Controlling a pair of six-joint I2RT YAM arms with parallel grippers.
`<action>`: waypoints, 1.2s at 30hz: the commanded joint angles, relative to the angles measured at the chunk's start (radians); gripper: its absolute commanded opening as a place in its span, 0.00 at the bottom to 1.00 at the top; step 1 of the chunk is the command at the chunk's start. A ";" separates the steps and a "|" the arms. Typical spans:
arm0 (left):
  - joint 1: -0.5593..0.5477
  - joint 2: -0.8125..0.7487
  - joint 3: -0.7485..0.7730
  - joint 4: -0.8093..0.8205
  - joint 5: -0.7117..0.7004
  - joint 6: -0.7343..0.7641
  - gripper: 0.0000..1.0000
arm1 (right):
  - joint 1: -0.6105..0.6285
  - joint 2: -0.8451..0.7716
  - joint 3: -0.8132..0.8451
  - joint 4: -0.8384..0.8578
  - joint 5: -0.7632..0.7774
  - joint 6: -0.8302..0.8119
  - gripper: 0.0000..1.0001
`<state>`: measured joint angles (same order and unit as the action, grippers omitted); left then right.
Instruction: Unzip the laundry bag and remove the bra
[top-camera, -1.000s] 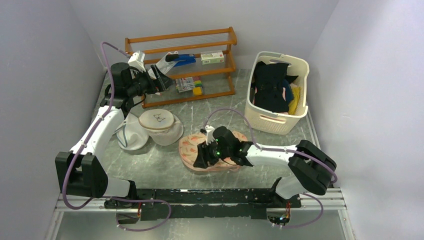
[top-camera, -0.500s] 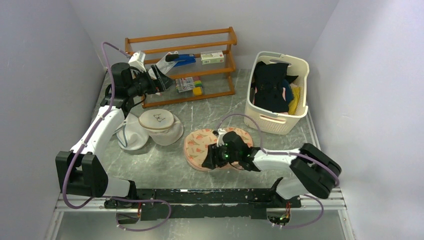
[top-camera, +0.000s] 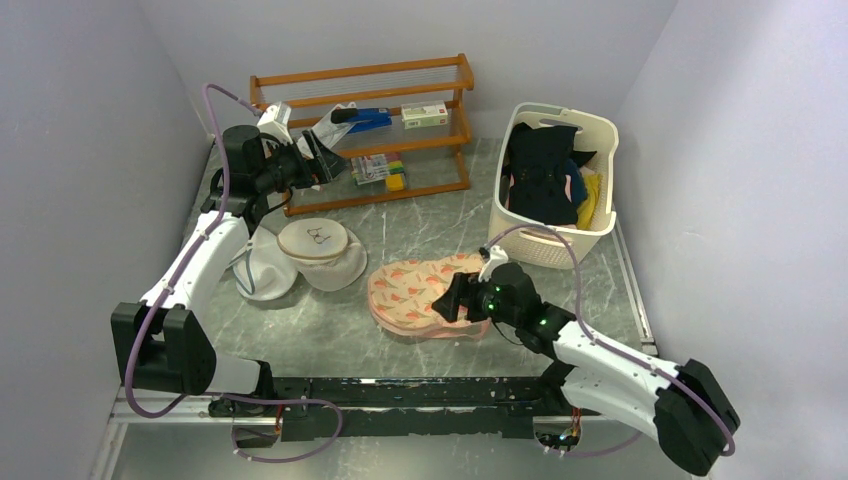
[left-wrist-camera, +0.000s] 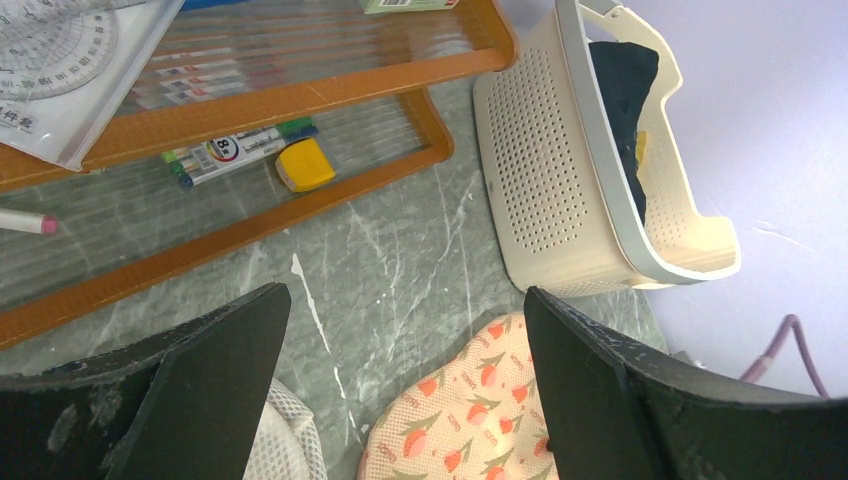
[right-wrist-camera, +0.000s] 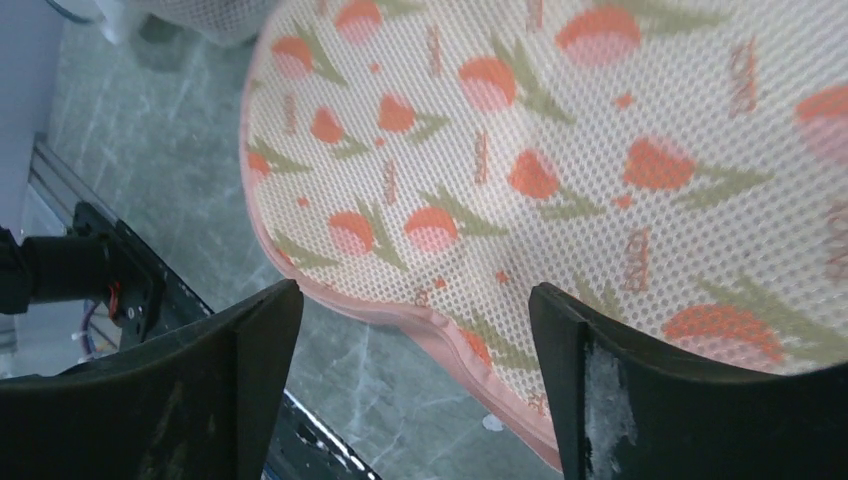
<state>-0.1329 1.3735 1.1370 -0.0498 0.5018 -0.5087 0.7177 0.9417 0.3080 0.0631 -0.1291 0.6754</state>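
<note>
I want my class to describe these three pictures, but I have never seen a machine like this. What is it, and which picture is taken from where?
These are two white robot arms bolted to the near edge of a grey table. The wide picture looks down from above and behind them. The other two come from a camera on each wrist, so the dark shapes at the bottom are that arm's own fingers. The left gripper is raised by the wooden rack, open and empty. The right gripper is over the peach printed laundry bag, jaws open, gripping nothing. Round white mesh bags and a white basket of clothes also stand there.
</note>
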 joint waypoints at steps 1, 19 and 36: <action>-0.010 -0.032 0.005 0.019 0.012 0.006 0.99 | -0.004 -0.071 0.088 -0.049 0.120 -0.084 0.88; -0.013 -0.430 0.128 -0.009 -0.158 0.264 0.94 | -0.110 -0.076 0.861 -0.365 0.651 -0.420 1.00; -0.013 -0.618 0.177 -0.113 -0.202 0.270 0.94 | -0.109 -0.301 0.893 -0.337 0.620 -0.466 1.00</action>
<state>-0.1413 0.7826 1.3010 -0.1436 0.3313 -0.2504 0.6098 0.6399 1.1778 -0.2512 0.4797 0.2085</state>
